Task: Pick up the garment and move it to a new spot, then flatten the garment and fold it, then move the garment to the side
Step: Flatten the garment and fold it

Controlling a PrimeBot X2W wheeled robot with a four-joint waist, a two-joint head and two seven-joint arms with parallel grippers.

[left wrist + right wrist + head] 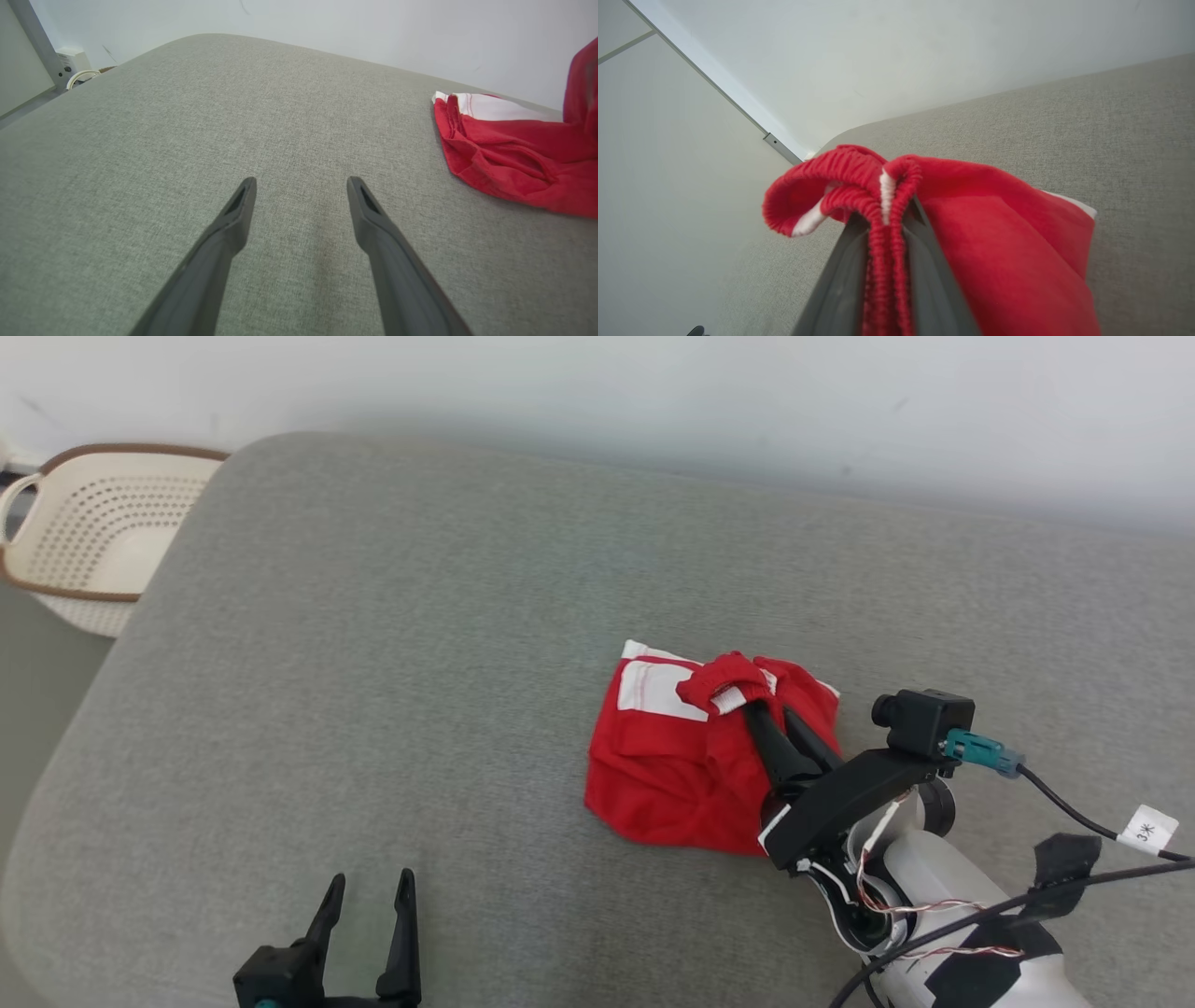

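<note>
Garment, red soft cloth with white panels and a ribbed elastic band (667,761): partly folded, lying fairly flat, right of centre on the grey woven cushion (420,663).
Near left: left gripper (372,877), dark fingers spread wide, holding nothing, over bare cushion, well apart from the garment.
Near right: right gripper (767,709), fingers nearly closed, pinching the elastic band bunched over their tips.
Far left: cream perforated plastic basket, brown rim (103,523), beyond the cushion edge.
Step judged: folding. Lift slowly and straight so the band cannot slip, and clear the cushion before carrying.
</note>
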